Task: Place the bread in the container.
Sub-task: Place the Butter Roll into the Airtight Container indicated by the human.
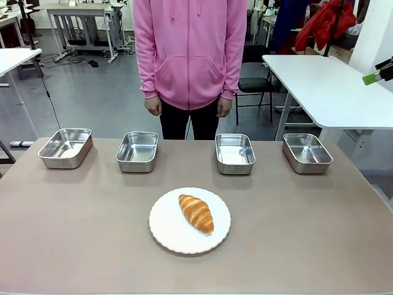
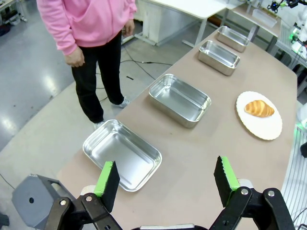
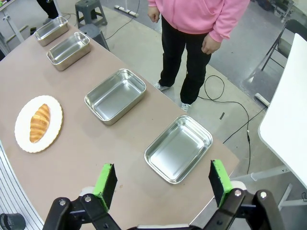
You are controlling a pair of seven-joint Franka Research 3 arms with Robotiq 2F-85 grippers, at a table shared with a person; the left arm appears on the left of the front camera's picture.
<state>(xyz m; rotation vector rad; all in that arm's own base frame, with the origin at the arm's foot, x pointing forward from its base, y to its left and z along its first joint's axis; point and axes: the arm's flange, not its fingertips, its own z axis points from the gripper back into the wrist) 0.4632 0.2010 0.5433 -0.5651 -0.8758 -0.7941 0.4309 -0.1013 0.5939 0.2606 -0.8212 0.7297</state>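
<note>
The bread (image 1: 196,212), a golden-brown croissant, lies on a round white plate (image 1: 169,230) at the table's near middle. Several alike steel pans stand empty in a row behind it; I cannot tell which one (image 1: 137,151) is the container. In the left wrist view my left gripper (image 2: 166,179) hangs open near the table's end, short of the nearest pan (image 2: 122,153), with the bread (image 2: 259,108) far off. My right gripper (image 3: 163,178) is open too, high up and off to the right of the opposite end pan (image 3: 179,148), and the bread (image 3: 40,122) lies far to its left.
A person in a pink hoodie (image 1: 190,49) stands at the far side, hands hanging by the sides. A white table (image 1: 325,86) stands at the back right. A grey stool (image 2: 33,196) sits on the floor off the table's left end.
</note>
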